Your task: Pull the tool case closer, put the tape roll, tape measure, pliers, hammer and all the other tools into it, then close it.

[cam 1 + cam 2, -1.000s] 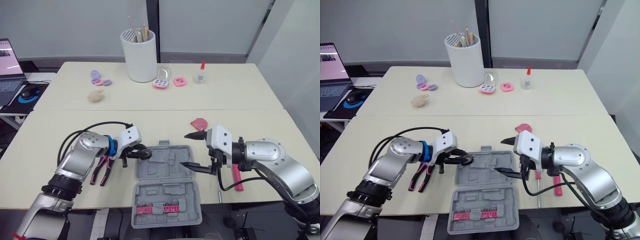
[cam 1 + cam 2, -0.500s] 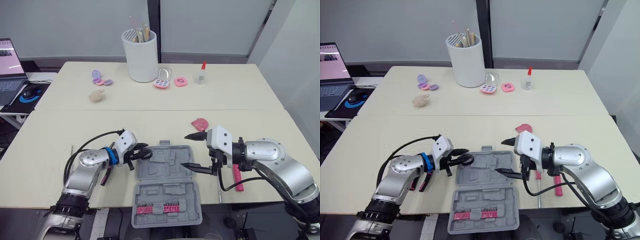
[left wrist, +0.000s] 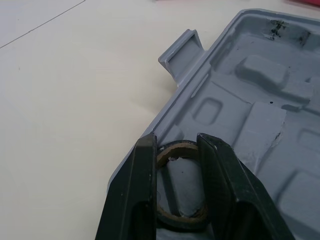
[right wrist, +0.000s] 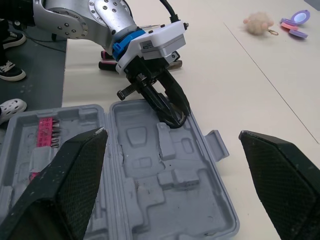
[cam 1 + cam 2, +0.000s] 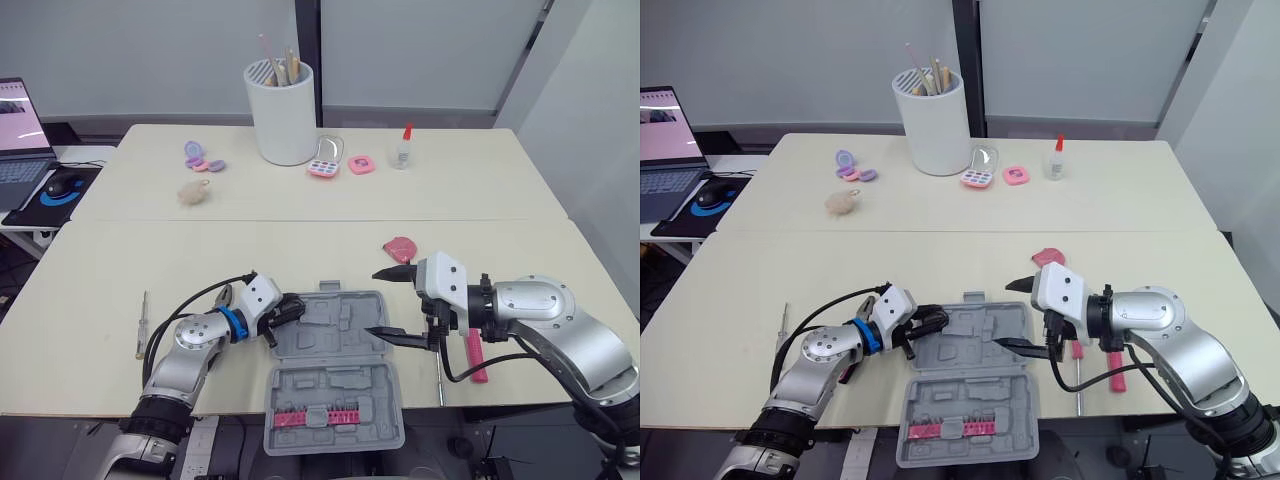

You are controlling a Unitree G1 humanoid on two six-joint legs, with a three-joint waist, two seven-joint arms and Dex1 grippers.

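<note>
Steel-grey slim tool [image 5: 141, 325] lies outside at our left. Our left gripper [image 5: 285, 312] clamps the tape roll [image 3: 175, 148] inside the open tool case [image 5: 330, 385], unreleased. Our right gripper [image 5: 374, 301] gapes wide, empty; tape measure [image 5: 399, 247] and hammer [image 5: 472, 352] await packing.

Two cream tables [image 5: 480, 190] before grey wall panels [image 5: 420, 50]

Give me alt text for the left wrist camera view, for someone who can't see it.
The left gripper holds a tape roll between its two black fingers, just inside the rim of an open grey tool case lying on a pale table.
</note>
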